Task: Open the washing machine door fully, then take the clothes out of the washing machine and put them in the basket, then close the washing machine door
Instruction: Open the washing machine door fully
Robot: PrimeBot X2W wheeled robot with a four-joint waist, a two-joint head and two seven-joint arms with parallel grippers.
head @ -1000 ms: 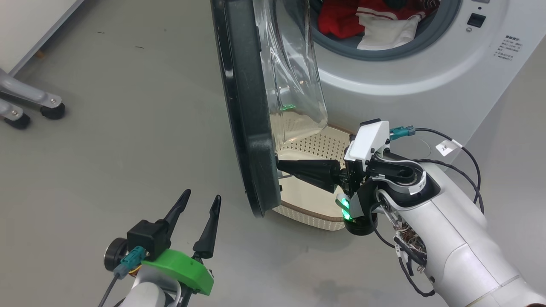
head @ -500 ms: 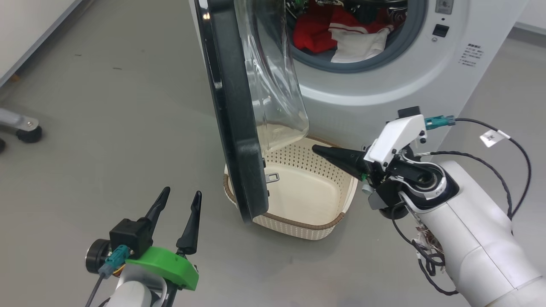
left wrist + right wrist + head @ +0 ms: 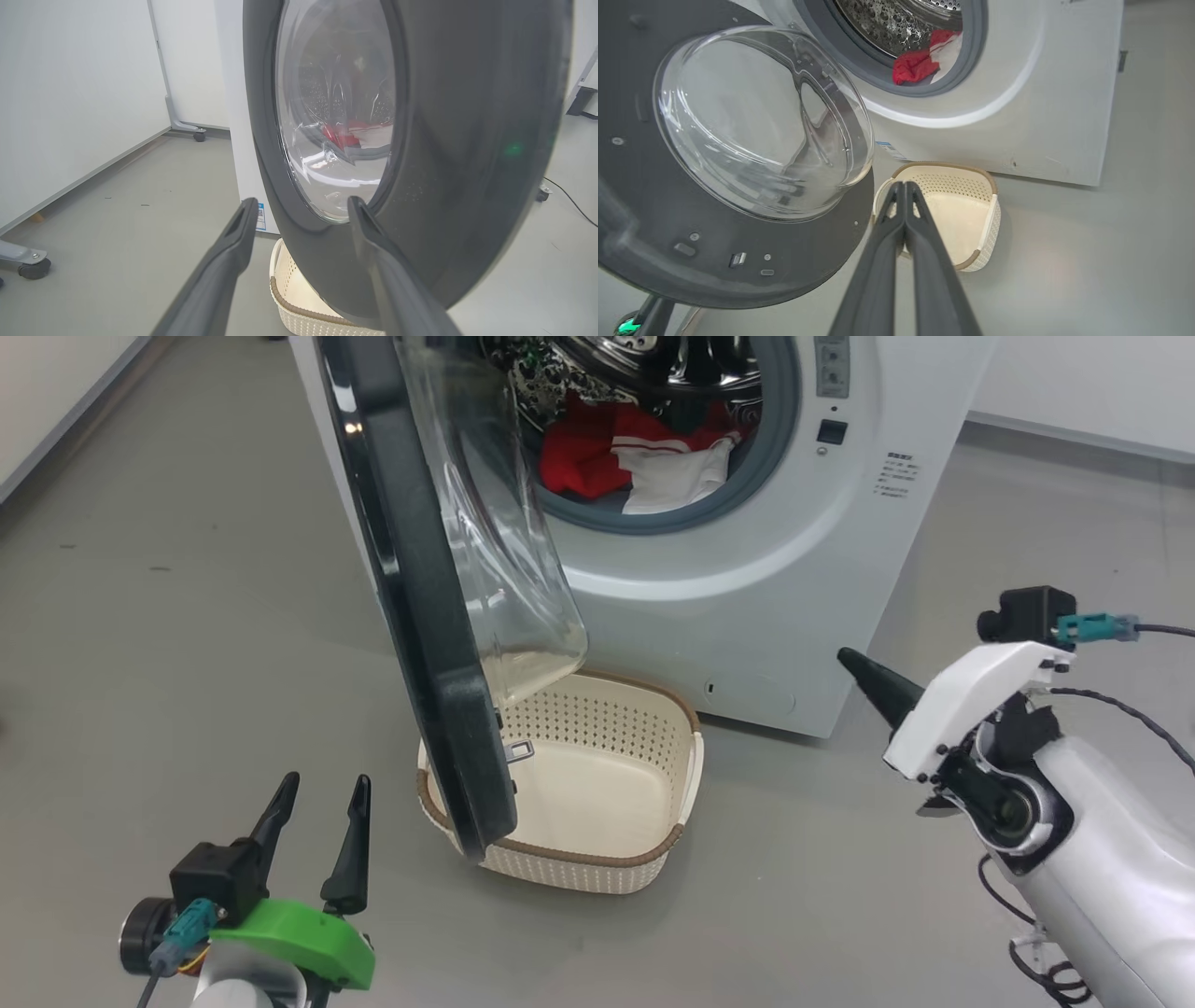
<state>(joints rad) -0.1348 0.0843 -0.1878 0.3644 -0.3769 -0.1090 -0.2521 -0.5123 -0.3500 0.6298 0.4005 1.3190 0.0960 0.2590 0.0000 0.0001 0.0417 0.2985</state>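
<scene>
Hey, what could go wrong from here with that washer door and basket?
The round black-rimmed glass door stands only partly open, overhanging the cream perforated basket; red-and-white clothes carried out may snag it. The right gripper is shut, so it likely must open before reaching into the white washing machine.

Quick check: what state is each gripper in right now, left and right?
Left gripper: open, holding nothing.
Right gripper: closed, fingers pressed together, holding nothing.

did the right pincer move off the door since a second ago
Yes. The right pincer drew back rightward: its tips were at the washing machine door's inner edge above the basket, and now sit right of the basket, clear of the door.
</scene>
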